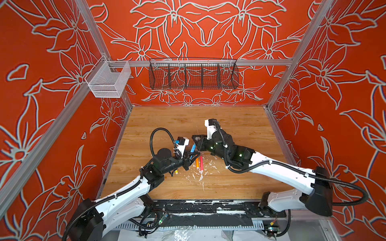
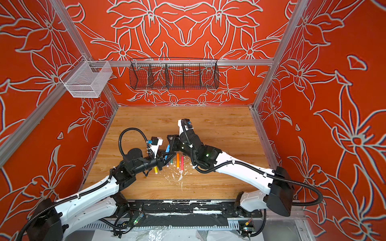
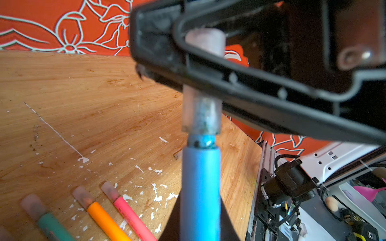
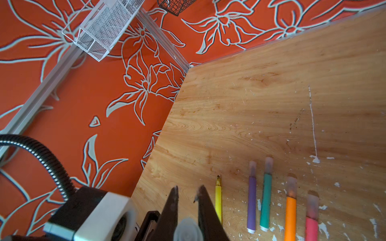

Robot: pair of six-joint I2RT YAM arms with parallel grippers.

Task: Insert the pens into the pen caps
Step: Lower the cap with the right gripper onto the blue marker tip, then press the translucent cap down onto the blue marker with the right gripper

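Near the centre of both top views, the left pincer (image 1: 193,155) is clamped on the blue pen (image 3: 200,187), holding it off the bench (image 1: 229,125). The right pincer (image 4: 187,191) is closed tight on the cap (image 3: 201,116). The cap covers the tip but stops short of the barrel, and a bare blue collar shows between them.

The likely failure is a half-seated cap. An off-axis push may cock and jam it, or slide the pen back through the left grip. Letting go too soon could drop the cap among the flecks (image 1: 200,177). The uncapped yellow pen (image 2: 155,170), lower left of the pincers, could get knocked.
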